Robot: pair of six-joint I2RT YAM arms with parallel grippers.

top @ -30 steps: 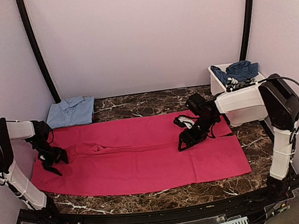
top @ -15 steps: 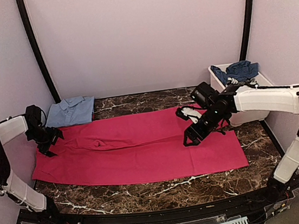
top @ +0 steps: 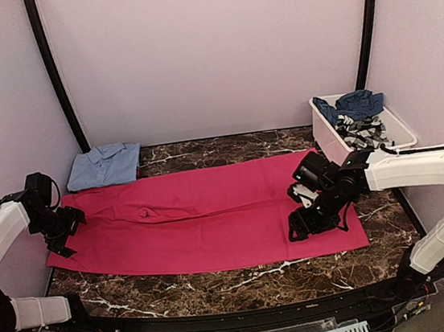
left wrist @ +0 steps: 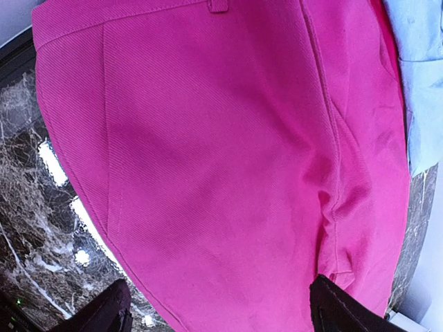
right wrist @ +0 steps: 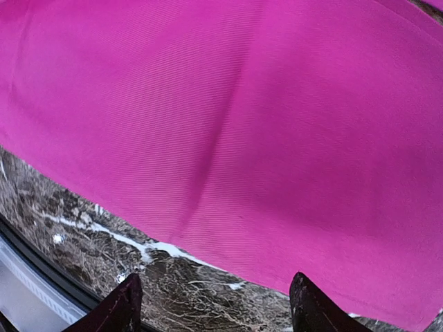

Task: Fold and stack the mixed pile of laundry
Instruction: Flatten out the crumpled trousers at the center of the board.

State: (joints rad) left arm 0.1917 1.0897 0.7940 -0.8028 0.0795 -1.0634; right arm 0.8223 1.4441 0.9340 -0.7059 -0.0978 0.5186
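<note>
Left arm (top: 3, 229) and right arm (top: 416, 166) have moved slightly apart over pink garment (top: 205, 225).

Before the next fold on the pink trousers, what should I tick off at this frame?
1. Magenta trousers spread flat: ok, with one small crease near the crotch.
2. Left gripper open and empty over the waist end: ok.
3. Right gripper open and empty over the near edge at the leg end: ok.
4. Folded light blue shirt clear of the trousers: cannot tell, their edges look very close.
5. Dark blue garment and patterned garment inside the white tub: ok.
</note>
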